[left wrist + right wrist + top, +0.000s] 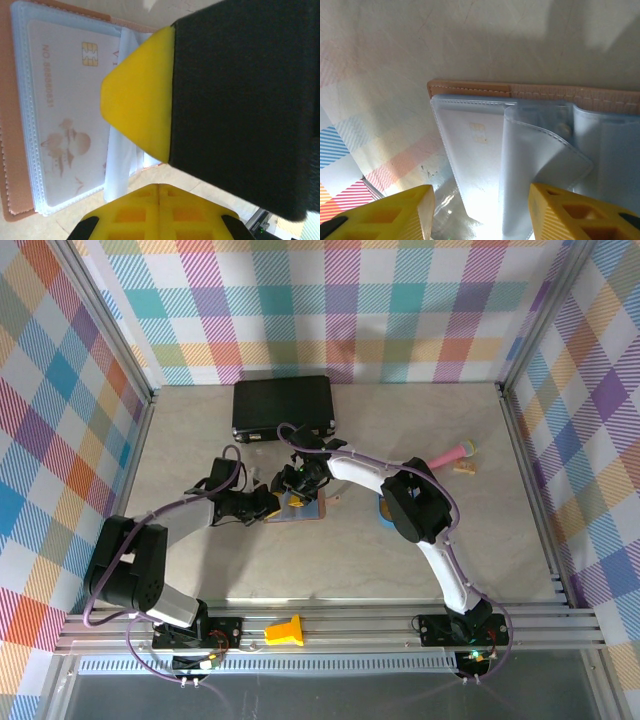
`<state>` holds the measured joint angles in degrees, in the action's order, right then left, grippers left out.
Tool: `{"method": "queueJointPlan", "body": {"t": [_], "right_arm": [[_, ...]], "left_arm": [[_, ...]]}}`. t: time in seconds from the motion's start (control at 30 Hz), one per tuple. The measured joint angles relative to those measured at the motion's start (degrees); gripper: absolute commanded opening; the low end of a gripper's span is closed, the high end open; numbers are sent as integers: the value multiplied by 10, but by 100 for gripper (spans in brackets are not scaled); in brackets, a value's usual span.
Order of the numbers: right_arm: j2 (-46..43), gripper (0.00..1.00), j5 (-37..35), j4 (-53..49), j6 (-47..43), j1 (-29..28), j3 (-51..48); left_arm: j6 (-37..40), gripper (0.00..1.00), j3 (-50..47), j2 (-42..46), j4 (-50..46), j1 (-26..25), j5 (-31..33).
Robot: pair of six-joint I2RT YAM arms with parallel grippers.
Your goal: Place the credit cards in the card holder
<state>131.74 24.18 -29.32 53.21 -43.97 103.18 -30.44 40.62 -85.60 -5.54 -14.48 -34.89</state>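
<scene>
The right gripper (480, 215) is about half open, and a clear sleeve (540, 165) curls up between its fingers. The left gripper (145, 174) is shut. It is close over the open card holder (12, 165), where one pinkish card (60, 115) sits pocketed. A black case (283, 406) lies near behind, and free tabletop (330, 560) lies on the near side.

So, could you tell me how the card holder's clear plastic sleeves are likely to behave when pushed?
Probably floppy: one clear sleeve curls up in a loose arc off the card holder. Likely slippery too, given the bright glare on its glossy surface. Where a card sits inside, the sleeve lies flat and should feel stiffer.
</scene>
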Motion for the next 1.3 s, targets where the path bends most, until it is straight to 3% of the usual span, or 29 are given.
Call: {"method": "queueJointPlan", "body": {"t": [0.63, 1.0, 1.3], "right_arm": [[-1, 51, -3, 1, -5, -1, 0], [-69, 55, -85, -47, -61, 4, -3], [-49, 57, -85, -64, -87, 5, 5]], "left_arm": [[1, 2, -26, -64, 62, -5, 22], [5, 3, -26, -64, 64, -5, 22], [10, 3, -26, -65, 63, -5, 24]]}}
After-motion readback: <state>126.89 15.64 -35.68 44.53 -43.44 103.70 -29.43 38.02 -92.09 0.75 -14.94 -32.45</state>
